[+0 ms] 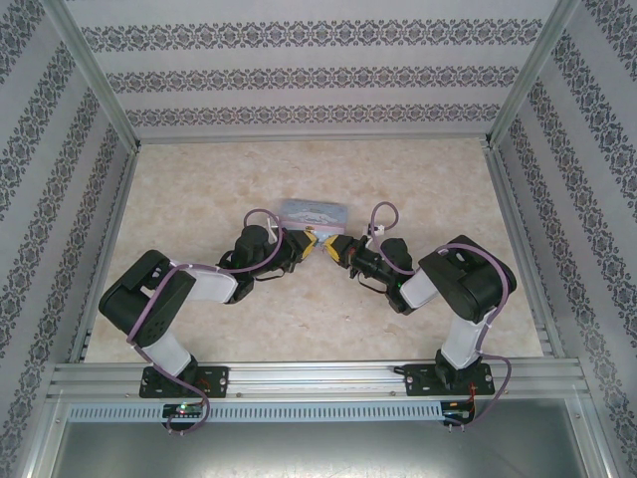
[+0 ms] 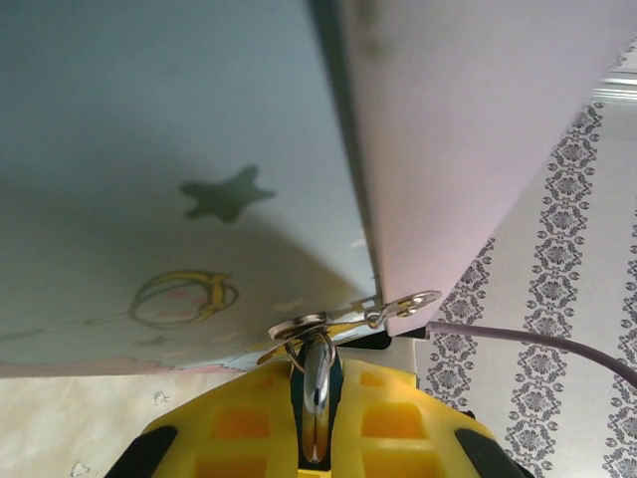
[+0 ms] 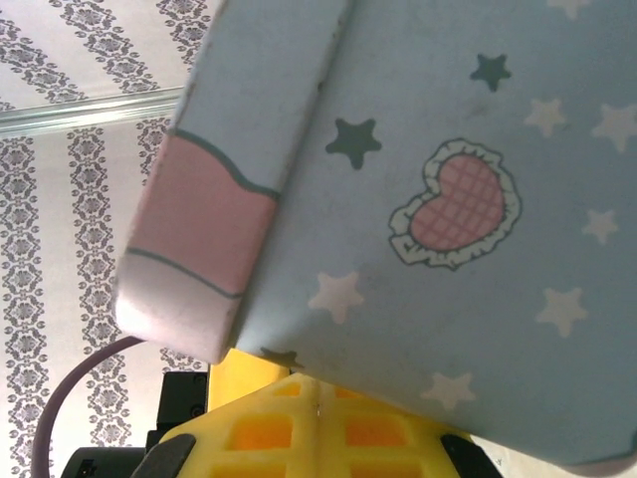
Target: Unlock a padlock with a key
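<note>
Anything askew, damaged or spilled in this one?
Nothing stands out. The tin box rests on the table with no visible damage; the left hand pinches a small metal piece at its clasp.

L arm [image 1: 159, 299]: base near-left, elbow bent out to the left, forearm reaching in twd table centre.
R arm [image 1: 463, 284]: base near-right, elbow bent out to the right, forearm reaching in twd centre, mirror of L.
L gripper [image 1: 310, 243]: points inward and right; yellow fingers [image 2: 239, 423] pinched tight on a thin key [image 2: 317, 388].
R gripper [image 1: 334, 247]: points inward and left; yellow fingers [image 3: 259, 428] pressed flush, seam closed.
Tips: L and R just beside each other at centre.
</note>
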